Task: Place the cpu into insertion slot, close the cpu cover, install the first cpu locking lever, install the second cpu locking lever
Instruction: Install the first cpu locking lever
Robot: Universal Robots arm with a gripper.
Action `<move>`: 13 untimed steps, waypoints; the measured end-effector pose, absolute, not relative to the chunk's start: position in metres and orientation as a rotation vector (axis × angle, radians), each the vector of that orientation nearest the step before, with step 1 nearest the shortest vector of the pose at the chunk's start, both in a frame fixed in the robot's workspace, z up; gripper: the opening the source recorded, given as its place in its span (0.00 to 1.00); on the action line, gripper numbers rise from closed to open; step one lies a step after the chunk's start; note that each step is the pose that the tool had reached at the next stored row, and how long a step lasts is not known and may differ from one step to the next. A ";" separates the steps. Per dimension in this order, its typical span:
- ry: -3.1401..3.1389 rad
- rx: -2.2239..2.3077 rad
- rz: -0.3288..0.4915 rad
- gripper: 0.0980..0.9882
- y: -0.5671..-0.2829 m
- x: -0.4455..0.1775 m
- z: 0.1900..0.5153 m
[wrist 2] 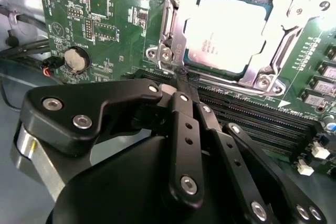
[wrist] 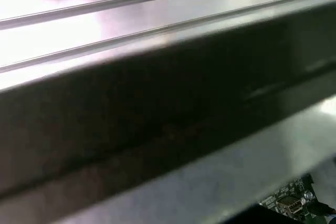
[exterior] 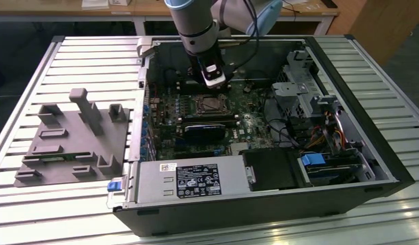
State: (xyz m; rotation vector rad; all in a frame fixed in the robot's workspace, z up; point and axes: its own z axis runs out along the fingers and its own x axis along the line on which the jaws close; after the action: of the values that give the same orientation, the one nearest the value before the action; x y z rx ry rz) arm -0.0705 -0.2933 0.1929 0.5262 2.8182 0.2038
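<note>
Snugly inside thin, shiny cpu cover, flat silver-grey square cpu.

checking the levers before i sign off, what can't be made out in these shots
- Second wrist view: the pincer covers the near edge of the cpu cover around the cpu, so whether a lever is latched there is hidden.
- Exterior view: the insertion slot is too small to tell its parts apart.
- First wrist view: a dark case wall close up hides the motherboard but for one corner.
</note>
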 end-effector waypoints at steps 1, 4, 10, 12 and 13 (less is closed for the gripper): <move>2.818 0.526 0.204 0.00 -0.294 -0.070 0.193; 2.818 0.526 0.204 0.00 -0.296 -0.070 0.192; 2.818 0.526 0.205 0.00 -0.298 -0.070 0.190; 2.818 0.527 0.205 0.00 -0.298 -0.070 0.190; 2.818 0.526 0.205 0.00 -0.299 -0.070 0.190</move>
State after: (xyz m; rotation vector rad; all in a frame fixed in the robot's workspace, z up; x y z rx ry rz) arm -0.0701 -0.2985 0.1904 0.5264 2.8183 0.2046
